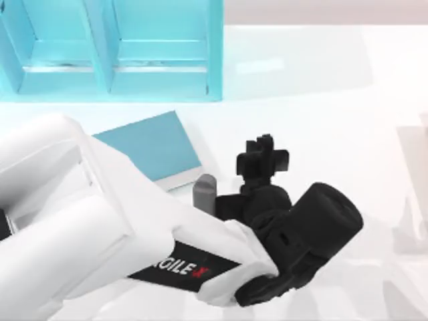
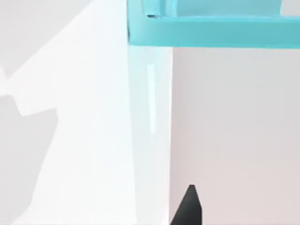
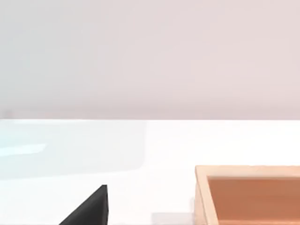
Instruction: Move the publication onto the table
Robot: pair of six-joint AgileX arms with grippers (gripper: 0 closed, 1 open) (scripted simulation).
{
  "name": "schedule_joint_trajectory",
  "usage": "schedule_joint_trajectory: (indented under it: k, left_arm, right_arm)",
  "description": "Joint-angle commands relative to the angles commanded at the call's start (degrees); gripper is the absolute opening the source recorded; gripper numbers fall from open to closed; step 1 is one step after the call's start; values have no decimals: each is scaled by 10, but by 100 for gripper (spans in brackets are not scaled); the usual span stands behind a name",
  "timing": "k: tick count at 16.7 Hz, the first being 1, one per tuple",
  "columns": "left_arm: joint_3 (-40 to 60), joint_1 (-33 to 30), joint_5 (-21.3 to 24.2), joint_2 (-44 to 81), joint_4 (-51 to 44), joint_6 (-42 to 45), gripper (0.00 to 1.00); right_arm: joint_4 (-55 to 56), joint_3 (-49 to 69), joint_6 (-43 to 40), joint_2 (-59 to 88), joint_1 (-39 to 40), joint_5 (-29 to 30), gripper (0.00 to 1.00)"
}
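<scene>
The teal-blue book (image 1: 150, 147) lies flat on the white surface (image 1: 321, 100), turned at an angle, its white page edge facing the near side. It sits just in front of the turquoise shelf unit (image 1: 110, 50), apart from it, toward the top view's left. The left arm's white casing covers the book's lower left part in the top view (the lettering on the casing reads AGILEX).

The left tool (image 1: 266, 155) hangs to the right of the book, well clear of it and holding nothing; how far its fingers are parted cannot be told. A grey cylinder (image 1: 204, 192) on the arm stands beside the book's near right corner.

In the left wrist view one dark fingertip (image 2: 190, 208) points toward the shelf unit's corner. In the right wrist view a dark fingertip (image 3: 91, 208) shows, with a wooden box (image 3: 248, 194) resting on the surface nearby.
</scene>
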Motion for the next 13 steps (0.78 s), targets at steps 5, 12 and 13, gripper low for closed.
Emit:
schedule_joint_trajectory:
  k: [5,12,13]
  left_arm:
    - [0,0,0,0,0,0,100]
    - [0,0,0,0,0,0,100]
    - [0,0,0,0,-1,-1,100]
  right_arm:
    - [0,0,0,0,0,0,100]
    - [0,0,0,0,0,0,100]
    - [0,0,0,0,0,0,100]
